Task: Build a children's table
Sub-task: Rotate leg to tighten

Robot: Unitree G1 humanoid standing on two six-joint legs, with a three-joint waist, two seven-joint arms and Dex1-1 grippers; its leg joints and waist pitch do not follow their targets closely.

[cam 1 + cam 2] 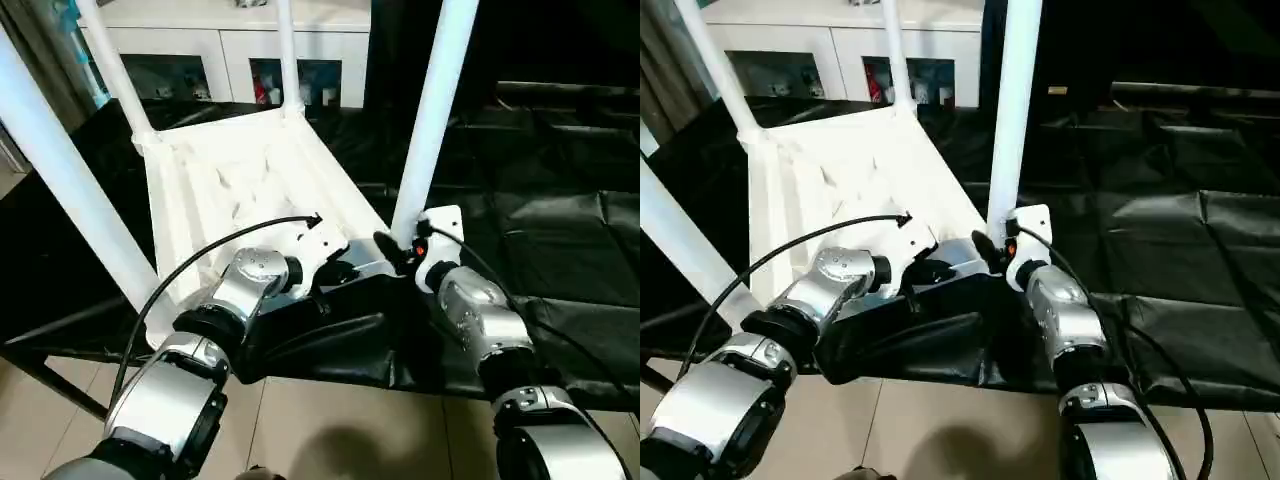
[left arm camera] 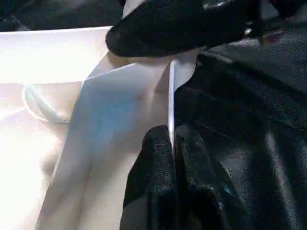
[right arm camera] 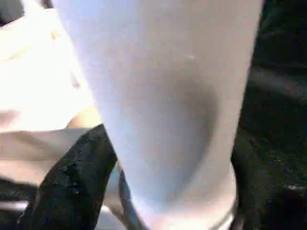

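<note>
Ahead, white cabinet [image 1: 250, 45]; black-draped work table [image 1: 560, 240]; left pincer [image 2: 171, 158] clamps children's table [image 1: 240, 180] rim; right pincer [image 1: 392, 250] unclear.

Left fingers [image 2: 163, 167] pinched shut, right fingers [image 3: 72, 182] seemingly spread

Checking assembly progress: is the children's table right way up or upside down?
Upside down: the children's table lies with its ribbed underside facing up on the black-draped table, legs pointing upward.

small white plastic children's table [image 1: 250, 190] | upside down on black-draped surface, ribbed underside facing up, near edge tilted | four long white tubular legs in corner sockets, pointing up: 11 o'clock [image 1: 112, 70], 12 o'clock [image 1: 287, 55], 2 o'clock [image 1: 432, 110], 9 o'clock [image 1: 65, 170]
</note>
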